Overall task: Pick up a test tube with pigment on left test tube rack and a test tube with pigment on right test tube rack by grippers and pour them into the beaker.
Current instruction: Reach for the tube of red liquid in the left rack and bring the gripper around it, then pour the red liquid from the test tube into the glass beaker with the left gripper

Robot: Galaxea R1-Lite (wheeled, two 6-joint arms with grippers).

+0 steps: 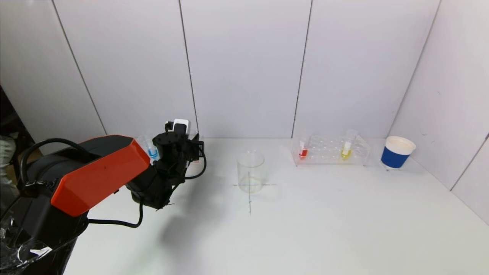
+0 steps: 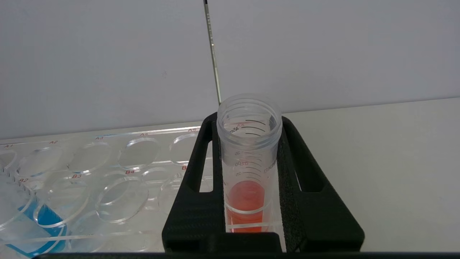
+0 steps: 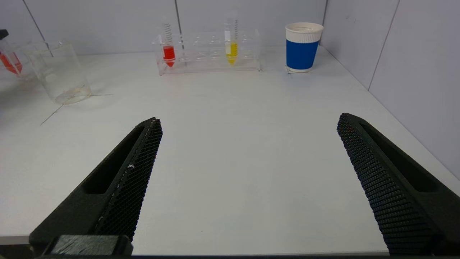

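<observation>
My left gripper (image 2: 249, 144) is shut on a clear test tube with red pigment (image 2: 248, 169) that stands in the left rack (image 2: 107, 169); in the head view this gripper (image 1: 191, 147) sits at the left rack by the back wall. A tube with blue pigment (image 1: 153, 152) stands in the same rack (image 2: 43, 219). The empty glass beaker (image 1: 250, 172) stands at the table's middle. The right rack (image 1: 330, 151) holds a red tube (image 1: 303, 151) and a yellow tube (image 1: 346, 149). My right gripper (image 3: 249, 124) is open and empty, high near the table's front, out of the head view.
A blue and white paper cup (image 1: 396, 152) stands right of the right rack, near the side wall. A thin cross is marked on the table under the beaker (image 3: 59, 75). White wall panels close the back and right side.
</observation>
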